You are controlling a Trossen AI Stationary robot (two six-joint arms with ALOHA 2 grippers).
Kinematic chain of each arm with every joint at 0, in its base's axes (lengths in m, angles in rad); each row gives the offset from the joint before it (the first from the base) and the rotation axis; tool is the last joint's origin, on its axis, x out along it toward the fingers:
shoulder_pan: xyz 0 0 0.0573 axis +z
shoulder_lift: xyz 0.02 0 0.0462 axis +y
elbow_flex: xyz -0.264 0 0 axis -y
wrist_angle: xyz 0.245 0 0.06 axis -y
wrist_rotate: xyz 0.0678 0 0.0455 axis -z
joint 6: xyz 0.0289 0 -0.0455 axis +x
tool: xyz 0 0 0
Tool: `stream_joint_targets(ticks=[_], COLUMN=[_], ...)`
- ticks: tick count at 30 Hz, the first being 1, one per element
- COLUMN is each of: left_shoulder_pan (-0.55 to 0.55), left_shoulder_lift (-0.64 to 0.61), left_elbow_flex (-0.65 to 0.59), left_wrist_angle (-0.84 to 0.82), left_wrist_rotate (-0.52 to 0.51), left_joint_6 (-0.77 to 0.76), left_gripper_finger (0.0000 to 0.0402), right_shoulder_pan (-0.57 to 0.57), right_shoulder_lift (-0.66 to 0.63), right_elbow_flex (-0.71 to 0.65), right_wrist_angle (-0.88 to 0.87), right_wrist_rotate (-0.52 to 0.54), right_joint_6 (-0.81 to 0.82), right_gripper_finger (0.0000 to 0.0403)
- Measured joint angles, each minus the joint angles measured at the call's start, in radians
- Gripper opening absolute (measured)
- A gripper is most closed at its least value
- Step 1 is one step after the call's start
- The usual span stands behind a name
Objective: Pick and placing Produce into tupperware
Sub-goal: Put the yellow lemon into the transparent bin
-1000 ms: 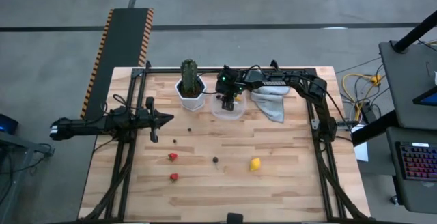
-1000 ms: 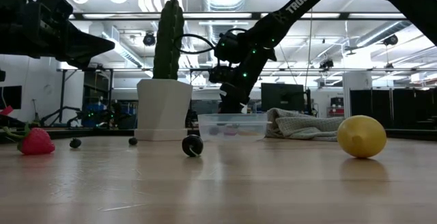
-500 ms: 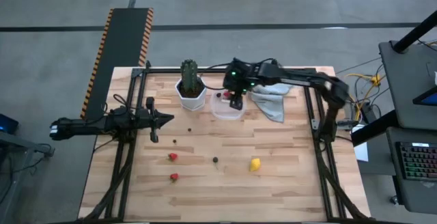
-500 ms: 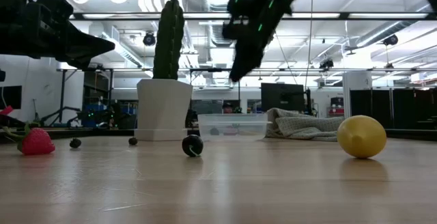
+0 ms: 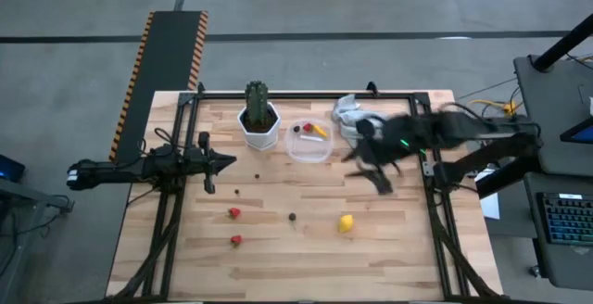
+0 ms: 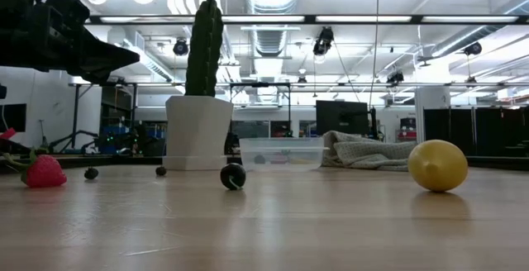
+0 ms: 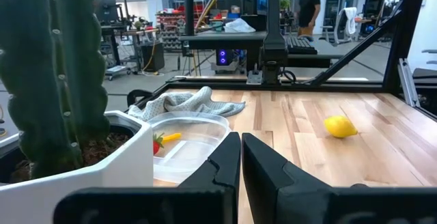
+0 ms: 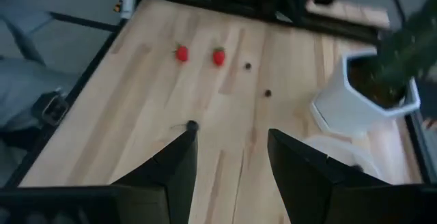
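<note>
The worktop (image 5: 306, 258) carries a cactus (image 5: 257, 103) in a white pot near its far edge, with a cloth (image 5: 349, 111) toward the far right corner. Between them sits the tupperware (image 5: 309, 143), touching neither, and it already holds a red piece and a yellow-orange stick (image 5: 319, 130).

The right pincer (image 5: 378, 176) hangs open and empty over the right half, between the tupperware and the lemon (image 5: 346, 221), which lies nearer the front edge. The left pincer (image 5: 227, 162) waits closed at the left edge.

Two strawberries (image 5: 235, 213) lie in the front left part, and a dark berry (image 5: 292, 217) near the middle, with smaller berries beside them.

The round pieces are the main risk. A pincer that comes down off-centre on the lemon or a berry probably nudges it into a roll toward an edge. The light tupperware may also slide if a carried piece clips its rim, and a wide swing could brush the cactus.
</note>
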Motion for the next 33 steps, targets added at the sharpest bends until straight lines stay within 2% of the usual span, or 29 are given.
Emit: stream_joint_targets(ticks=[3,8,11,15,17,20,23,33], left_shoulder_pan=[0.0,0.0,0.0,0.0,0.0,0.0,0.0,0.0], left_shoulder_lift=[0.001,0.0,0.0,0.002,0.002,0.002,0.002,0.002], left_elbow_flex=[0.0,0.0,0.0,0.0,0.0,0.0,0.0,0.0], left_wrist_angle=[0.0,0.002,0.002,0.002,0.002,0.002,0.002,0.005], left_wrist_rotate=[0.0,-0.011,-0.012,-0.012,-0.012,-0.012,-0.012,-0.044], left_joint_6=[0.0,0.0,-0.007,-0.05,-0.053,-0.053,-0.053,-0.053], left_gripper_finger=[0.0,0.0,0.0,0.0,0.0,0.0,0.0,0.0], right_shoulder_pan=[0.11,0.193,0.199,0.242,0.259,0.269,0.268,0.268], right_shoulder_lift=[-0.067,-0.115,-0.116,-0.076,-0.048,-0.009,0.032,0.191], right_elbow_flex=[-0.052,-0.147,-0.202,-0.302,-0.349,-0.383,-0.4,-0.442], right_wrist_angle=[0.003,0.0,0.003,0.026,0.051,0.063,0.065,0.074], right_wrist_rotate=[0.074,0.055,-0.021,-0.041,0.006,0.091,0.126,0.114], right_joint_6=[-0.015,-0.045,0.002,0.001,-0.021,0.03,0.075,0.075], right_gripper_finger=[0.0171,0.0181,0.0208,0.0258,0.028,0.0302,0.0303,0.0276])
